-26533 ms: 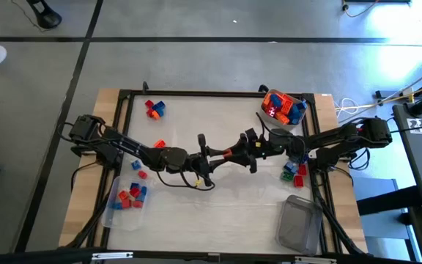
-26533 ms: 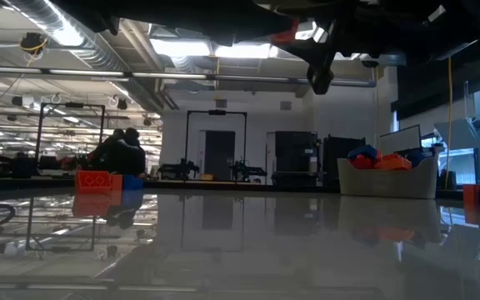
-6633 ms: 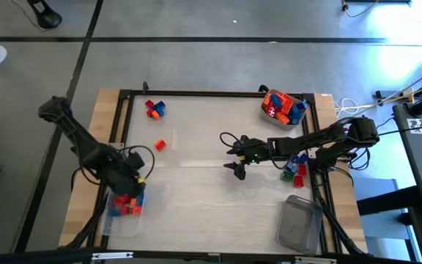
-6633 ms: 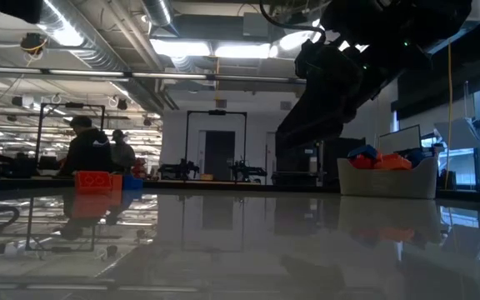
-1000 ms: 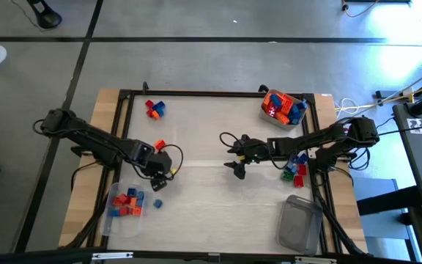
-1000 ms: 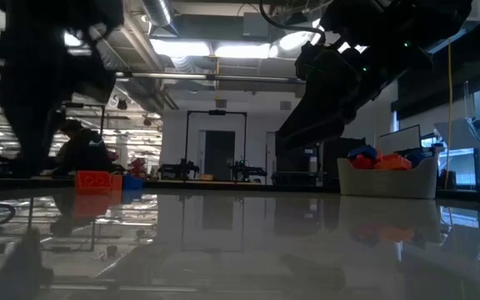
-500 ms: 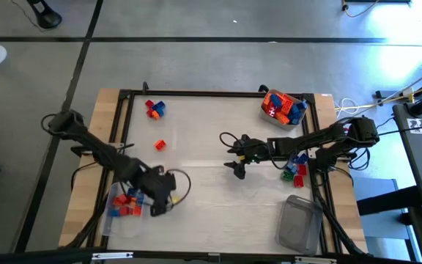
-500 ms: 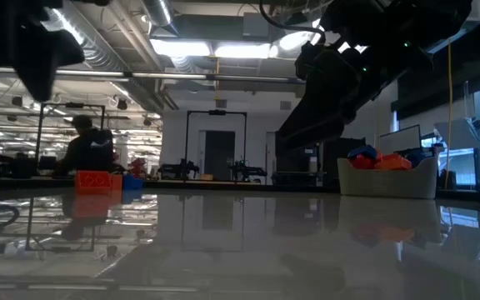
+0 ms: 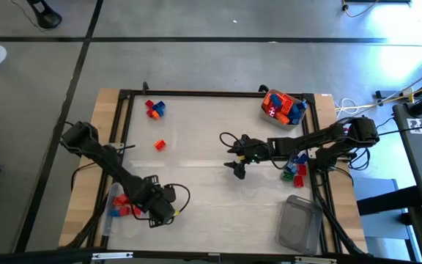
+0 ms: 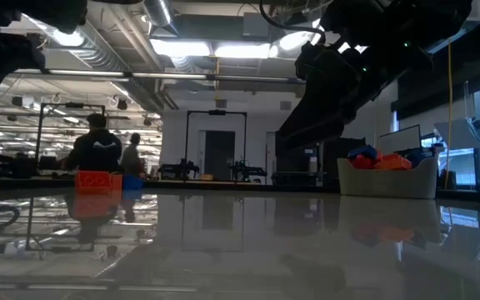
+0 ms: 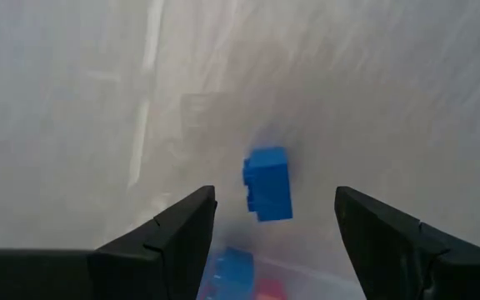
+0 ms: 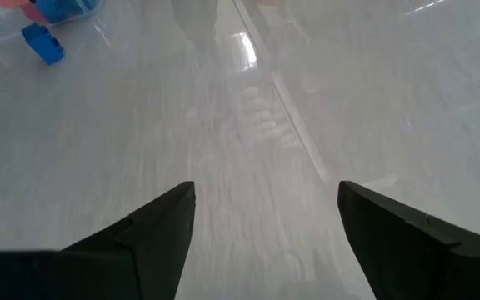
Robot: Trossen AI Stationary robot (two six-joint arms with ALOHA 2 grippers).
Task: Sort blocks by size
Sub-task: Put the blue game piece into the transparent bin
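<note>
From above, the left claw [image 9: 161, 211] hangs low at the desk's [image 9: 196, 125] near left, beside a clear tub [image 9: 116, 213] with red and blue blocks [image 9: 121, 204]. The right claw [image 9: 234, 155] waits mid-desk. More blocks fill a far-right tub [image 9: 283, 107].

At desk level, an orange block [image 10: 98, 180] stands far left.

The left wrist shows fingers [image 11: 186, 233] spread wide around a loose blue block [image 11: 267, 183], not touching it.

The right wrist shows fingers [image 12: 157, 225] wide apart, holding nothing.
</note>
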